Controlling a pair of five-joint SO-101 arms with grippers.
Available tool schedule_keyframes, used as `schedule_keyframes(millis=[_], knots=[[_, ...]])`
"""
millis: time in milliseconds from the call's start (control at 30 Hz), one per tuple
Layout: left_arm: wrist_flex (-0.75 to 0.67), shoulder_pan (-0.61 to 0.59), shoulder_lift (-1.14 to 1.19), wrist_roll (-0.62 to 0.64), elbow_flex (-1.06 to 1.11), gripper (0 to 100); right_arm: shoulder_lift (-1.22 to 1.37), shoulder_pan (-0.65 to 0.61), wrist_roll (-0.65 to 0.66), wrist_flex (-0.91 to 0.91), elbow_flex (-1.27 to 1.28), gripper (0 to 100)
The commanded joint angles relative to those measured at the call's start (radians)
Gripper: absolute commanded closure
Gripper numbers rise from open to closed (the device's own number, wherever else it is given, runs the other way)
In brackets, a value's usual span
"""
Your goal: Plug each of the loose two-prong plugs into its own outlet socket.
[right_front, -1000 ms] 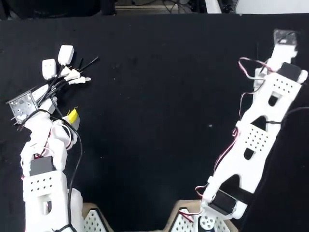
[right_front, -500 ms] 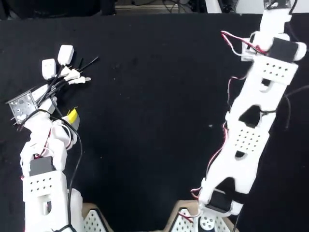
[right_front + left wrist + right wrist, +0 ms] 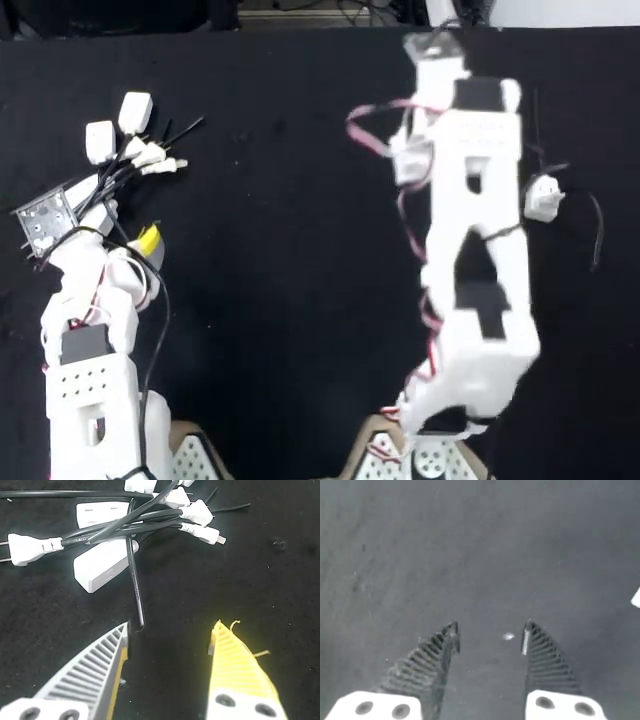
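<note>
Left claw [image 3: 171, 627] is spread wide, nothing between its grey and yellow fingers [image 3: 235, 660], poised low over the black bench [image 3: 290, 250]. Right ahead of it is the prize: the tangle [image 3: 125, 145] of white plugs and socket blocks on black cords, upper left of the high view. Nearest the claw is a socket block [image 3: 102, 565] lying flat, with a black cord [image 3: 135, 587] crossing past its end and running back almost to the grey fingertip. Just beyond sits a second socket block [image 3: 102, 512], slots showing, and a two-prong plug [image 3: 27, 547] lies beside the pair with its prongs pointing away from them. Two more plugs [image 3: 197, 515] fan out on the other side. Here's the relation that matters: the near block's long axis lies slantwise, closer to across the claw's gape than along its reach, so by my read a wrist turn comes before any clean pinch on its narrow sides. Over to the right arm [image 3: 470, 200], stretched up the middle-right of the frame, its right claw [image 3: 490, 626] likewise released above bare bench at top centre. A lone white piece [image 3: 542, 197] on its own cord lies beside that arm at the right; plug or socket, I can't tell. The left arm is plainly the nearer one to the tangle.
</note>
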Motion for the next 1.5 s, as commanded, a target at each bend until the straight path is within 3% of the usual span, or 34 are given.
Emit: schedule_keyframes(millis=[0,267,433,667,900,1067,1267,1467], knots=[[-0.018,0.022,-0.006,-0.041,-0.013,74,-0.265,-0.08,-0.008,-0.265,0.46,81.4],[-0.008,0.05,-0.003,-0.114,-0.031,73,-0.593,-0.203,-0.017,-0.76,1.101,81.8],[0.052,0.05,0.002,-0.133,-0.081,73,-0.733,-0.253,-0.017,-1.008,1.346,81.5],[0.163,0.048,0.293,-0.233,-0.303,73,-0.863,-0.267,-0.017,-1.043,1.457,81.8],[0.241,-0.022,0.712,-0.259,-0.581,73,-0.954,-0.328,-0.017,-1.231,1.63,81.8],[0.377,-0.157,0.898,-0.517,-0.851,73,-1.001,-0.327,-0.015,-1.28,1.682,81.8],[0.445,-0.197,1.108,-0.749,-1.102,73,-1.007,-0.327,-0.014,-1.28,1.682,81.8],[0.422,-0.193,1.31,-0.796,-1.222,74,-1.007,-0.327,-0.011,-1.278,1.684,81.8]])
